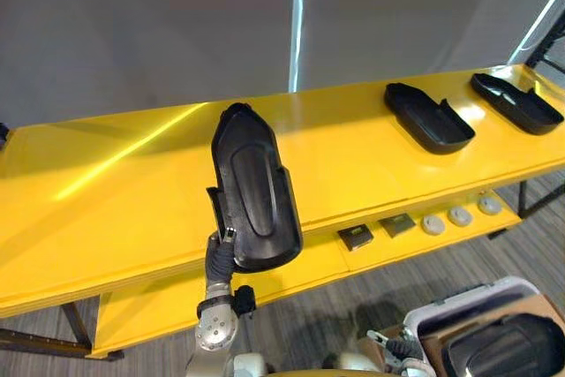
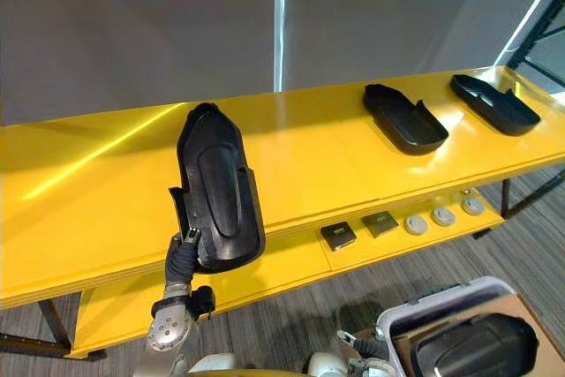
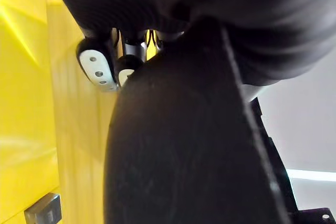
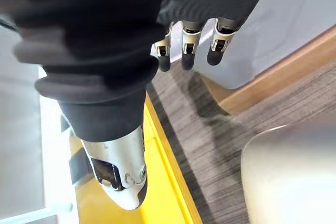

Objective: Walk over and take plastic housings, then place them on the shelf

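Nearest, low right: white bin (image 1: 472, 300) on the grey carpet floor (image 4: 210, 145), with a cardboard box (image 1: 431, 347) inside and one black housing in the box (image 1: 503, 346).

Right hand (image 4: 186, 51) hangs beside the bin. Its own wrist view shows what the eye views do not: the fingers are loose, pointing at the carpet and carrying nothing.

Left hand (image 3: 97, 71) is at the front edge of the yellow shelf (image 1: 106, 174). The left wrist view gives silver fingers clamped at the rim of the held housing (image 1: 256, 192). From the head, that housing is hollow side up, its near end in the hand past the shelf edge, its far end over the top board. Cannot tell whether it touches the board.

Lower board (image 1: 150, 311): two dark square parts (image 1: 356, 237), three grey discs (image 1: 459, 215), in a row.

Farther, right end of the top board: first shelf housing (image 1: 428, 116) and second shelf housing (image 1: 516, 101), hollow side up, apart.

Housings counted: four.
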`<state>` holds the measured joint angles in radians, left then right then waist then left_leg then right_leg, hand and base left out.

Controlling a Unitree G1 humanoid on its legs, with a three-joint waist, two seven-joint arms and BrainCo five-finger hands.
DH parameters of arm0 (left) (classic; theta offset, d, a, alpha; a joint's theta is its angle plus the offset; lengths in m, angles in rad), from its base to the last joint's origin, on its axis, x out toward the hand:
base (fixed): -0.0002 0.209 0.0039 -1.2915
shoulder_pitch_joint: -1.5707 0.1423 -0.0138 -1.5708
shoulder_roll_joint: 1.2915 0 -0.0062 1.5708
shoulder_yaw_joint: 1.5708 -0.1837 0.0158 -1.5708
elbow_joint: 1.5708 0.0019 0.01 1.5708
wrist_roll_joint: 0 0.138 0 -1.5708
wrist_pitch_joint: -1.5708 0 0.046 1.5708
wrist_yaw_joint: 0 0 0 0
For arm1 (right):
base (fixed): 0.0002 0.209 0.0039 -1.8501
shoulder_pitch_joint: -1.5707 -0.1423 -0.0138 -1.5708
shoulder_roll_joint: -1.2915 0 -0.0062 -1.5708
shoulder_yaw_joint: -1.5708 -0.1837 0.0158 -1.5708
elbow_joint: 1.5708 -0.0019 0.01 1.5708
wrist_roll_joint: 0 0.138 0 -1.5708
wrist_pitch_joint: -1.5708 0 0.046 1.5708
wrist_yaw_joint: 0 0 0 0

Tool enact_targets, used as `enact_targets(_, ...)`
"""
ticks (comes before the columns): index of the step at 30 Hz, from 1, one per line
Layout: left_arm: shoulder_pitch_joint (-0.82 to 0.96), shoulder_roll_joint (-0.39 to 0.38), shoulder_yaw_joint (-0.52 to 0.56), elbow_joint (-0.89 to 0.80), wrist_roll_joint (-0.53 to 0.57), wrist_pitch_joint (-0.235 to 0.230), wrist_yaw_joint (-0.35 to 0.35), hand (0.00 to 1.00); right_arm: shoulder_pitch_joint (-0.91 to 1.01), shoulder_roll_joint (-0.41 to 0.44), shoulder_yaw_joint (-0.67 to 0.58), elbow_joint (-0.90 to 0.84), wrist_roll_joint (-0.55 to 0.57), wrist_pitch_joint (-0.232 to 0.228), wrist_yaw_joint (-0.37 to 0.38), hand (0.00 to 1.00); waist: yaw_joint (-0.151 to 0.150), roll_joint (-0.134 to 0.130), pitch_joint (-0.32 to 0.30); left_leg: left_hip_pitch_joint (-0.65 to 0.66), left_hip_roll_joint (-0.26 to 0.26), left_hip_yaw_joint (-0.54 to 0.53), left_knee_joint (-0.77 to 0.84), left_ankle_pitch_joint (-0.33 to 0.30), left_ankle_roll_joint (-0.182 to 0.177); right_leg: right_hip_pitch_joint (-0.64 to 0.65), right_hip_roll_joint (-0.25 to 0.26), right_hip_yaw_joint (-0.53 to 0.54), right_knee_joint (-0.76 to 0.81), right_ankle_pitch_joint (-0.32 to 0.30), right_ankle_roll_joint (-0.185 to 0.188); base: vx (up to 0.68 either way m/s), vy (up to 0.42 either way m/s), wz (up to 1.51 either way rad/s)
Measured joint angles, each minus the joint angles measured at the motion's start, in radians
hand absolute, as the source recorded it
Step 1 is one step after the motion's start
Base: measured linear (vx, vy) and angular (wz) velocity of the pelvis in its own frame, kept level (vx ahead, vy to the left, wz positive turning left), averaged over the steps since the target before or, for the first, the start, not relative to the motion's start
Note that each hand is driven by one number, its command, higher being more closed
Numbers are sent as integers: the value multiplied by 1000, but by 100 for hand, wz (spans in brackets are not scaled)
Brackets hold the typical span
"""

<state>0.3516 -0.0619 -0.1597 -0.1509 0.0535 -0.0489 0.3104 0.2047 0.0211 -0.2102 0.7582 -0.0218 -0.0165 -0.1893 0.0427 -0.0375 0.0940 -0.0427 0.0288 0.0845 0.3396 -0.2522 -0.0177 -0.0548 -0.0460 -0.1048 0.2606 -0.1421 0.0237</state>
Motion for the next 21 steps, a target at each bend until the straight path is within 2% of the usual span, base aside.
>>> enact_targets(3, -11, 1, 0, 0, 2, 0, 5, 100, 2, 0, 3, -1, -8, -5, 0, 0, 2, -8, -16, 12, 7, -4, -51, 37, -17, 21, 12, -7, -59, 31, -14, 28, -103, 11)
enact_targets(6, -50, 2, -7, 0, 27, 1, 22, 100, 11, -1, 5, -1, -11, -7, 0, 0, -1, -8, -32, 25, 8, -7, -93, 62, -19, 34, 18, -9, -99, 55, -19, -27, -44, 2)
enact_targets(12, -237, 8, -4, 13, 52, 1, 88, 100, 51, -1, 43, 4, -28, -11, 10, 0, -13, -10, -61, 47, 7, -8, -199, 114, -24, 57, 29, -5, -190, 120, -27, -96, -20, -3)
enact_targets(16, -353, 38, 19, 133, 65, 3, 112, 100, 40, -1, 56, 15, -29, -13, 17, 0, -33, -10, -66, 94, 2, -3, -299, 177, -27, 81, 32, -4, -247, 154, -20, -66, -26, -2)
enact_targets(18, -405, 60, 38, 202, 76, 17, 129, 100, 30, -3, 63, 22, -29, -14, 17, 0, -57, -10, -69, 110, 1, -3, -347, 210, -33, 82, 35, -5, -275, 168, -11, -37, -37, 2)
enact_targets(21, -473, 88, 67, 316, 76, 40, 141, 100, 10, -8, 64, 53, -30, -19, 18, 0, -74, -4, -76, 127, 2, -3, -395, 244, -38, 85, 41, -4, -302, 187, -15, 0, 0, 0)
